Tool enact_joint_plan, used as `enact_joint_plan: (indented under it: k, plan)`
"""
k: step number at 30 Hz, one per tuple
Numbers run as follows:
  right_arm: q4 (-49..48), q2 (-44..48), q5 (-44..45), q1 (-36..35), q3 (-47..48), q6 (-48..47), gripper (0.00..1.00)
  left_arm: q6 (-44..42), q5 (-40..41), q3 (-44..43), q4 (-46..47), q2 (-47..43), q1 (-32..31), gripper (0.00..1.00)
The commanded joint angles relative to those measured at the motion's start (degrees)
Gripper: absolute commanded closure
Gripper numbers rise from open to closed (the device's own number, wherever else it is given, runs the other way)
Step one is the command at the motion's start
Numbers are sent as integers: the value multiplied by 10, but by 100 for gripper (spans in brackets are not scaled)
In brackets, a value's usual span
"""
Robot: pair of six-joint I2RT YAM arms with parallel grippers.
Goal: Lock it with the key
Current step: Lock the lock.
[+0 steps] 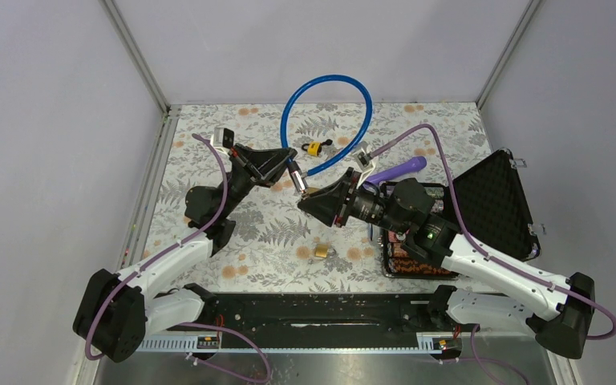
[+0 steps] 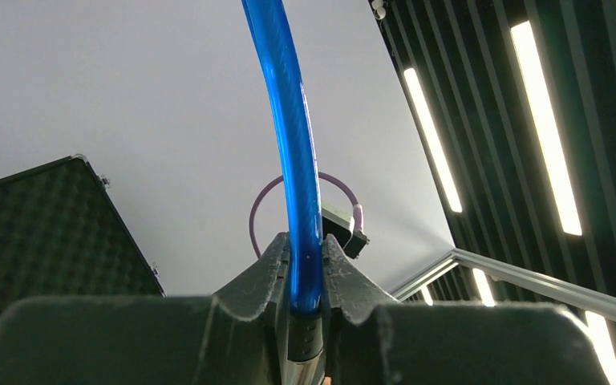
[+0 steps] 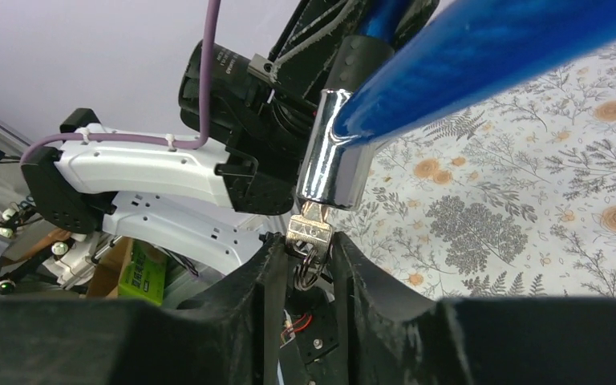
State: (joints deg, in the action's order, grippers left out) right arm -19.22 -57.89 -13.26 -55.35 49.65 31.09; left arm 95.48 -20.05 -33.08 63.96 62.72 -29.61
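Left arm (image 1: pixel 168 257): rises from its base and reaches across to the lower end of the cable lock (image 1: pixel 329 80), elbow bent.
Left wrist: tilted so the fingers point upward along the cable lock.
Left gripper (image 2: pixel 305 249): clamped on the cable lock just above its metal end, one finger on each side.
Right arm (image 1: pixel 481 261): stretches from its base towards the same lower end of the cable lock, forearm low and nearly level.
Right wrist: aimed straight at the lock's chrome end, just short of it.
Right gripper (image 3: pixel 306 249): fingers narrowed onto the key (image 3: pixel 310 233), which sits in the chrome end, one finger against each edge.
Both grippers: close together at that end, tips nearly meeting.
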Motion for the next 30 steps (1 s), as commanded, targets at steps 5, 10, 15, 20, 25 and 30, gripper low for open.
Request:
enact_joint_plan:
  k: [5,10,15,20,25,30]
  plan:
    - [-82,10,-12,0,3,30,47,-3,19,-13,83,-21,-1,100]
    - [-86,8,-15,0,6,35,63,-4,21,-12,86,-22,-1,100]
    - [-76,-1,-17,0,10,36,90,-7,23,-10,75,-27,-1,100]
    - [-25,2,15,0,21,1,100,-27,24,-13,22,-44,-1,100]
    - [42,5,73,0,34,-65,100,-79,33,-22,-71,-79,-1,100]
    - [81,-2,114,0,45,-125,100,-137,52,-40,-172,-118,-1,100]
